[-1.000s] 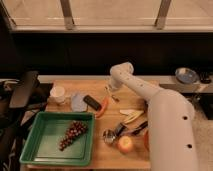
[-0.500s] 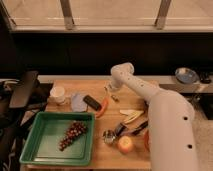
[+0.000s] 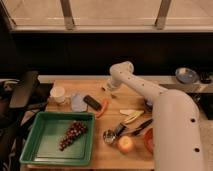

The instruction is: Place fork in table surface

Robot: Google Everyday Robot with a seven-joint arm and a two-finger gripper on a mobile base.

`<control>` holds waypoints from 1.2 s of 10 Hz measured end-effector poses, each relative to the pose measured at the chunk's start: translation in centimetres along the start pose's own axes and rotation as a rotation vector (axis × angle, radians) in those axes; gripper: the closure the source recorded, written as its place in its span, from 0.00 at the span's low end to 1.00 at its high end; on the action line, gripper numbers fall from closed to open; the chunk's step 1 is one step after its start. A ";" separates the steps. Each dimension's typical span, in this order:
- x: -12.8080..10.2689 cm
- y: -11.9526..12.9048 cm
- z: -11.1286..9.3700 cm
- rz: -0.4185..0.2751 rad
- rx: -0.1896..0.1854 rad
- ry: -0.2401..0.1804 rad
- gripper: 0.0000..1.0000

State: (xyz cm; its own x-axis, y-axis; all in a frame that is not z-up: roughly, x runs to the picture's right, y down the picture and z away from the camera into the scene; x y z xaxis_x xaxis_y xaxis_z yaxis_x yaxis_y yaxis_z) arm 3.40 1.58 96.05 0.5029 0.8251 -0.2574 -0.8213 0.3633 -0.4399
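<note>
Near edge: green tray (image 3: 40, 150) holding grapes (image 3: 72, 134), then apple (image 3: 125, 144), scoop (image 3: 111, 135), knife (image 3: 141, 126). Mid table (image 3: 125, 102): phone (image 3: 92, 102), carrot (image 3: 103, 108), cup (image 3: 58, 94). Far side: gripper (image 3: 107, 88) low over table; fork hidden, grip state can't tell.

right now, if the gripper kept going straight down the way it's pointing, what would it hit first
Most likely the bare table surface. The gripper hangs low over the tabletop's far edge and points down. The black phone-like slab and the orange carrot lie nearer the camera, seemingly off that line, though depth is hard to judge.
</note>
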 end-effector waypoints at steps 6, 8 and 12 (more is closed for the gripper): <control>-2.7 1.5 -5.9 -0.049 0.009 -0.137 1.00; -2.6 1.4 -6.2 -0.049 0.013 -0.153 1.00; -1.7 0.6 -5.3 -0.017 0.007 -0.137 1.00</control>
State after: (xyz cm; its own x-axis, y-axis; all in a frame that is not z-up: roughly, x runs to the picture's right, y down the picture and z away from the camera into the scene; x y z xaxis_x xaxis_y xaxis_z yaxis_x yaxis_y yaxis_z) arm 3.42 -1.89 91.68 0.4754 0.8700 -0.1304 -0.8154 0.3801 -0.4366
